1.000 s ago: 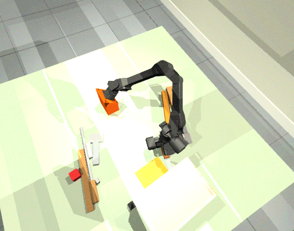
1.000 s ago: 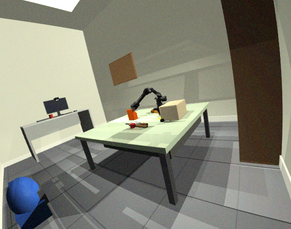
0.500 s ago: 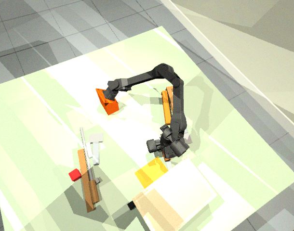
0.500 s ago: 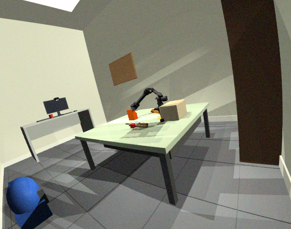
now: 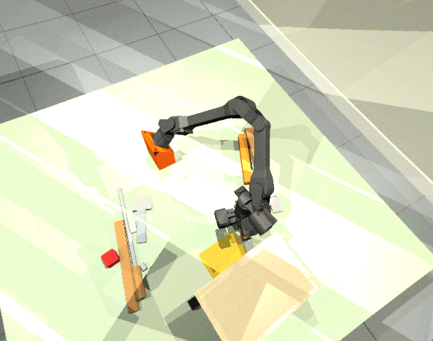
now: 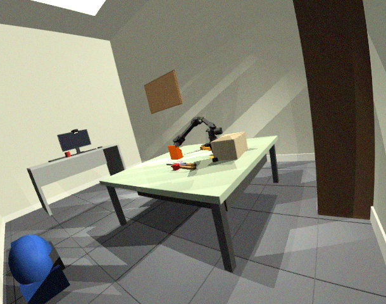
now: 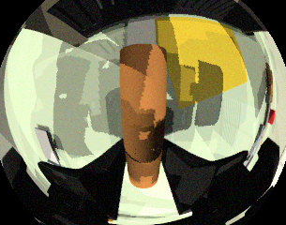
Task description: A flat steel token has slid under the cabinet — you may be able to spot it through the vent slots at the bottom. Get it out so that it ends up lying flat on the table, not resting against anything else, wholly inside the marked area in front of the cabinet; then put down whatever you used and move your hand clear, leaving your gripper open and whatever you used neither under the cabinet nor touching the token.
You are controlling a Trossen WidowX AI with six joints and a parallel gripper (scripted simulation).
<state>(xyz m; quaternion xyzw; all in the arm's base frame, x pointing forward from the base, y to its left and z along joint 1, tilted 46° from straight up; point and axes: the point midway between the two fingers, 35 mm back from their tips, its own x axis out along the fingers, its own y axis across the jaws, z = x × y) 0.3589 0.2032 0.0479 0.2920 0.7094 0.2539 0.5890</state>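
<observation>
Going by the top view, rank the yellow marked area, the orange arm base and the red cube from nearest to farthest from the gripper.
1. Yellow marked area: just below the gripper, in front of the cabinet.
2. Orange arm base: up and left.
3. Red cube: far left, beside the wooden stick.

Light: bright, hard slanting bands cross your table (image 5: 355, 234) and walls | Shadows: sharp, angular, overlapping patches | Glare: white streaks wash out the tabletop | Wrist view: fisheye, black ring around, edges warped | Sharpness: coarse, blocky pixels throughout

Floor (image 6: 173, 281): grey tiles | walls (image 6: 49, 85): cream | grey desk (image 6: 72, 161), monitor (image 6: 73, 140)
</observation>
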